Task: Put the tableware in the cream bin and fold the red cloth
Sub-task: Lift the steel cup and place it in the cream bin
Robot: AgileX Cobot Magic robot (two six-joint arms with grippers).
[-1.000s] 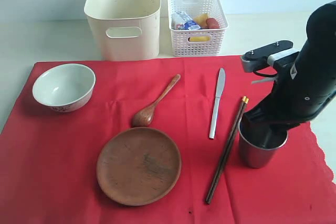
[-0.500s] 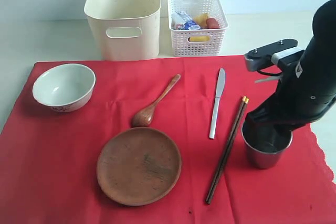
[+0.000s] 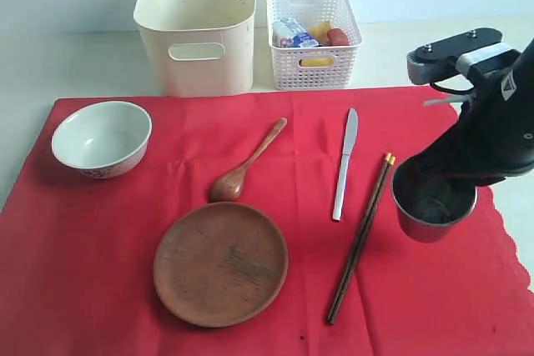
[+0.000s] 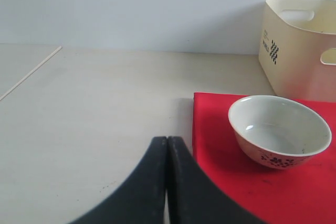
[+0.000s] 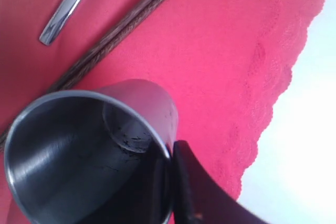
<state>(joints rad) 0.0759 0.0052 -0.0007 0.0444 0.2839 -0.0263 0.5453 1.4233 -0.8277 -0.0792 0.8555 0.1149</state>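
Note:
My right gripper (image 5: 170, 156) is shut on the rim of the steel cup (image 3: 432, 204) (image 5: 84, 150), one finger inside and one outside, holding it tilted just above the right part of the red cloth (image 3: 108, 289) (image 5: 236, 51). On the cloth lie dark chopsticks (image 3: 360, 239) (image 5: 121, 32), a silver knife (image 3: 345, 162) (image 5: 68, 6), a wooden spoon (image 3: 246, 162), a wooden plate (image 3: 221, 263) and a white bowl (image 3: 101, 137) (image 4: 278, 129). The cream bin (image 3: 197, 27) (image 4: 302, 51) stands behind the cloth. My left gripper (image 4: 167, 142) is shut and empty over bare table beside the cloth's edge.
A white lattice basket (image 3: 312, 35) with food items stands to the right of the cream bin. The pale table (image 3: 75, 64) shows behind and to both sides of the cloth. The cloth's scalloped edge (image 5: 273, 108) runs close beside the cup.
The right gripper has lifted the steel cup off the cloth and carried it up and slightly to the right. Everything else has stayed put.

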